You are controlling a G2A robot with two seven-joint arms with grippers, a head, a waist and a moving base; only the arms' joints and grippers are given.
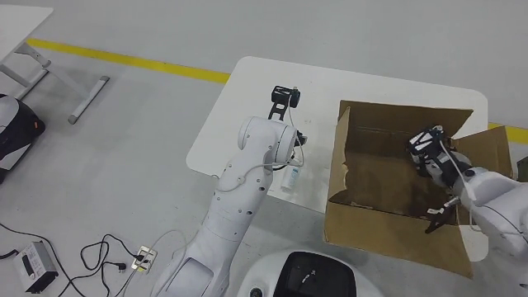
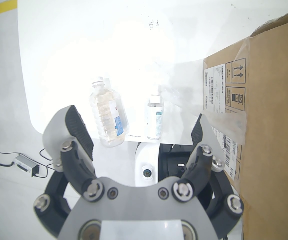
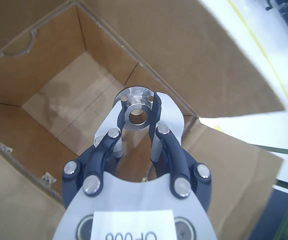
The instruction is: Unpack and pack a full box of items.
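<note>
Over the open cardboard box [image 3: 46, 58], the right gripper [image 3: 138, 111] is clamped tight on a steel flange hub [image 3: 135, 93], above the box's bare floor. Out left, the left gripper [image 2: 137, 126] hangs spread wide above the white table [image 2: 109, 38]. Below it, a water bottle [image 2: 107, 116] and a spray bottle [image 2: 154, 118] sit side by side at the near edge.

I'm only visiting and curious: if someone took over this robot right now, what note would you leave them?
Left gripper: open, empty, above the table.
Right gripper: shut on a metal flange, over the open box.
Water bottle and spray bottle: on the table beside the box.
Done: bottles out; visible box floor bare.
Left: probably set the flange out, then repack everything.
</note>
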